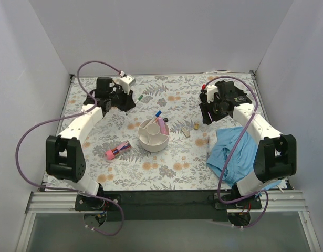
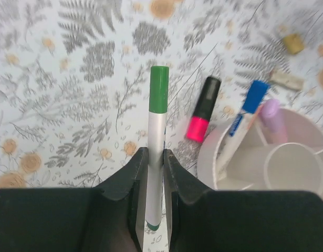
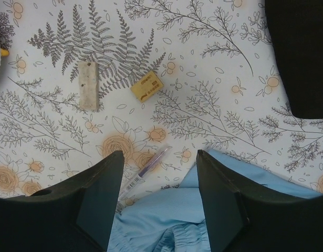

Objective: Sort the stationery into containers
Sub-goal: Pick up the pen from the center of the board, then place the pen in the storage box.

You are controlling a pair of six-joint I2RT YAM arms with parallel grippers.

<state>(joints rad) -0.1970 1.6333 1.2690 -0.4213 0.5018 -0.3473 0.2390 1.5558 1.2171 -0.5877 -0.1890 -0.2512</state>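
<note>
My left gripper (image 2: 156, 157) is shut on a white marker with a green cap (image 2: 158, 115) and holds it level above the mat; it also shows in the top view (image 1: 127, 100). The round white organiser (image 1: 154, 142) stands mid-table, with a blue-capped marker (image 2: 245, 111) and a pale pink pen (image 2: 270, 116) leaning in it. A pink-and-black highlighter (image 2: 203, 109) lies beside its rim (image 2: 206, 163). A stubby pink-and-dark case (image 1: 117, 150) lies to its left. My right gripper (image 3: 160, 157) is open above a thin pen (image 3: 145, 170) that lies beside the blue cloth (image 3: 177, 220).
Two small tan blocks (image 3: 147, 86) (image 3: 88, 85) lie on the floral mat right of the organiser. The blue cloth (image 1: 232, 152) is bunched at the right, by the right arm. White walls enclose the table.
</note>
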